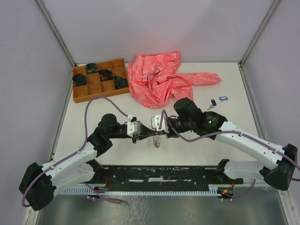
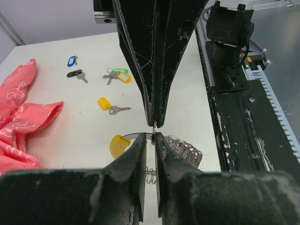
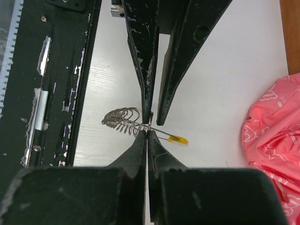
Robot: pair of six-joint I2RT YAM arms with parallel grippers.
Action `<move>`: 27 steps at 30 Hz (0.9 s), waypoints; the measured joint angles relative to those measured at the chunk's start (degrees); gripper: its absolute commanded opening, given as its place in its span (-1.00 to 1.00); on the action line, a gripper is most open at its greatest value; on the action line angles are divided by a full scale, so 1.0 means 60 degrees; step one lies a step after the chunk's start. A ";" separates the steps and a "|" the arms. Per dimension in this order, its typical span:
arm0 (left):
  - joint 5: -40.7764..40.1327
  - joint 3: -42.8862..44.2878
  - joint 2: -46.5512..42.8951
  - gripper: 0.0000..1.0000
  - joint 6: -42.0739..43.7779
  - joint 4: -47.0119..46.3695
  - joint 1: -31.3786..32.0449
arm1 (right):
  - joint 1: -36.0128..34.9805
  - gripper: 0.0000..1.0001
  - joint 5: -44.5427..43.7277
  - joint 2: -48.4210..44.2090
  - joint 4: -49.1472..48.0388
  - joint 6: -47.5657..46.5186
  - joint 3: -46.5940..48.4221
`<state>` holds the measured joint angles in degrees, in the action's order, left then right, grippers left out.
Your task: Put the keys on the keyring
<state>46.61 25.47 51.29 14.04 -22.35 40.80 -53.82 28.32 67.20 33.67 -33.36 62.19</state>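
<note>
The keyring (image 1: pixel 158 140) is a silvery wire coil with a yellow segment (image 2: pixel 117 145), hanging well above the table between both grippers. It also shows in the right wrist view (image 3: pixel 123 117). My right gripper (image 3: pixel 147 132) is shut on its wire beside the coil. My left gripper (image 2: pixel 151 137) meets it tip to tip, its jaws a narrow gap apart around the wire. Keys lie loose on the table: one with a blue tag (image 2: pixel 71 61), one with a black tag (image 2: pixel 74 73), a green and yellow tagged pair (image 2: pixel 119 75) and one with a yellow tag (image 2: pixel 104 103).
A crumpled pink cloth (image 1: pixel 159 79) lies at the back centre. An orange compartment tray (image 1: pixel 79 96) with dark coiled bundles stands at the back left. The black base plate (image 1: pixel 164 173) runs along the near edge. Grey walls enclose the table.
</note>
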 measured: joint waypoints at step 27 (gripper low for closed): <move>0.0029 0.0488 0.0663 -0.95 0.0616 0.0940 0.0426 | -0.0222 -0.87 -0.0423 0.0543 0.1086 -0.0240 0.0546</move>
<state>46.78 28.40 55.27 17.74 -16.71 43.35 -55.16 25.78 70.46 40.18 -34.81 65.47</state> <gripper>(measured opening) 0.045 0.012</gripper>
